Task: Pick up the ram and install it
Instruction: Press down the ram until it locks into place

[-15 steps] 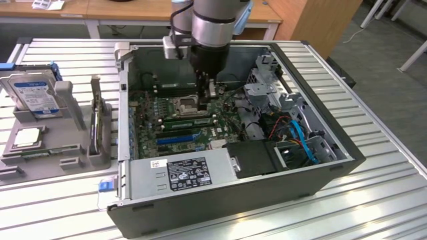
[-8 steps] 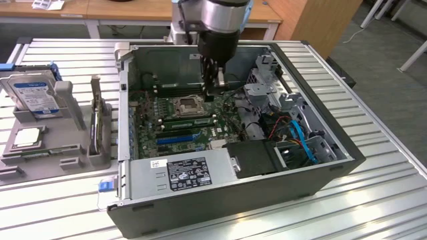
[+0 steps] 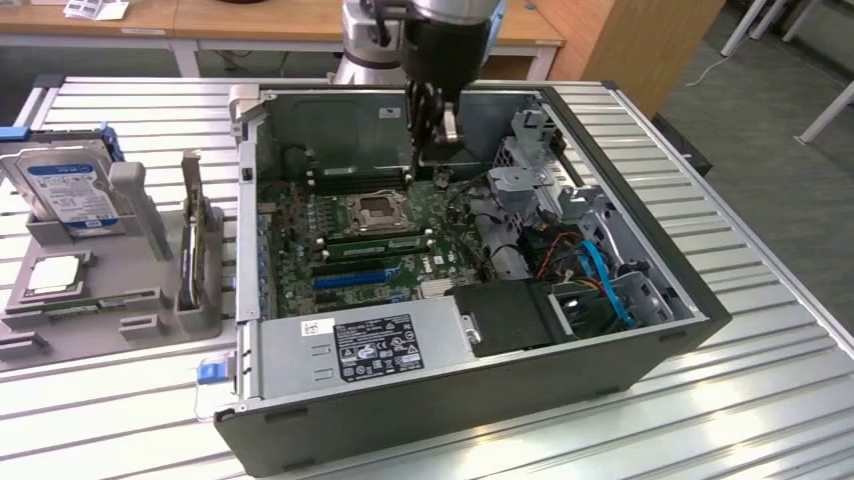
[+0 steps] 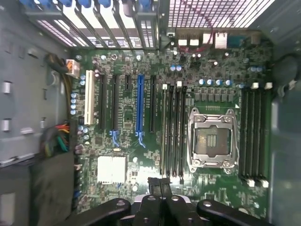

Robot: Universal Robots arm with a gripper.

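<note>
Exterior view: gripper [image 3: 434, 135] is pinched shut inside the case [image 3: 467, 400], holding nothing afaict. The ram [image 3: 378, 241], a thin green PCB stick, looks to be sitting in a black plastic slot beside the CPU socket [image 3: 375, 209].

Wrist view: closed fingertips [image 4: 161, 184] hover low over the motherboard [image 4: 127, 127]. We'd worry about a dip clipping caps or the socket's bare pins, or the stick being half-seated.

I work over a table [image 3: 747, 330] of ribbed metal slats. An open black computer case [image 3: 534, 400] lies on its side across the middle of it, reaching almost to the near edge. Beside the case, toward the edge on the exterior view's left, rests a grey parts holder [image 3: 134, 325], with a blue-labelled hard drive [image 3: 67, 190] standing in it.
</note>
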